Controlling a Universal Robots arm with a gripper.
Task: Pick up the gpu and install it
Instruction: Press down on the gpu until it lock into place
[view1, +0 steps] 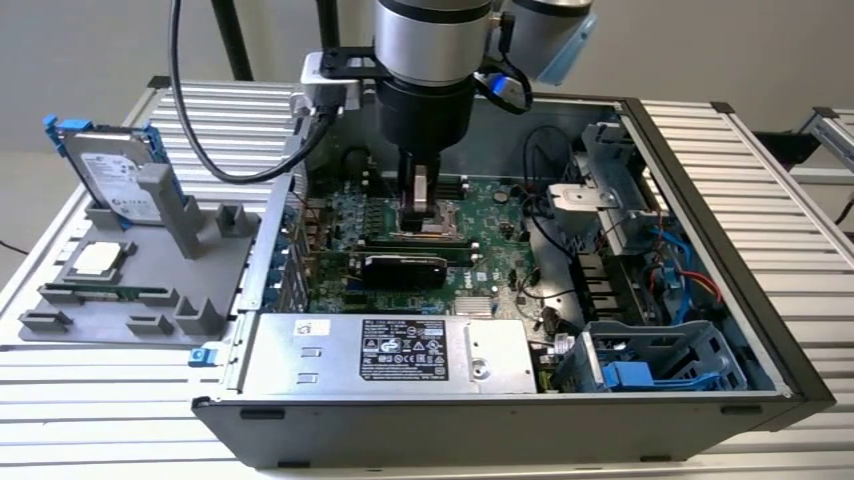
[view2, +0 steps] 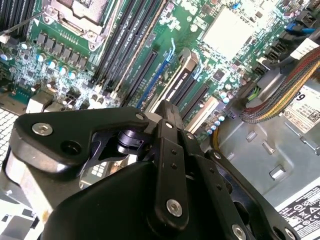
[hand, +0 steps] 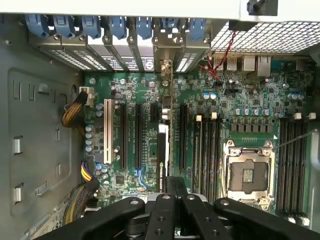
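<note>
A robot arm's gripper (view1: 424, 225) hangs inside an open computer case (view1: 747, 215), its fingers drawn together with nothing visible between them; in the first wrist view the two black fingertips meet just above the motherboard (hand: 200, 100), and no part is clamped there.

The gpu (view1: 404, 268) stands on edge in an expansion slot below the jaws, apart from them; in the exterior view its black shroud faces the camera, just in front of the fingertips and lower down. In the first wrist view the same card appears edge-on as a thin dark strip running out from under the fingertips towards the case's rear slot openings, where a silver end bracket (hand: 167, 67) lines up with it.

The bare processor socket (hand: 247, 172) sits just to one side of the jaws, flanked by rows of empty memory slots (hand: 207, 150); the silver power supply (view1: 387, 350) lies beyond the card, on the side away from the gripper.

Well away from the jaws, outside the case towards the exterior view's left, a grey parts holder (view1: 187, 225) carries a silver hard drive with blue rails (view1: 114, 175) standing upright, a square processor chip (view1: 96, 260) lying flat, and a long green memory stick (view1: 107, 293).
</note>
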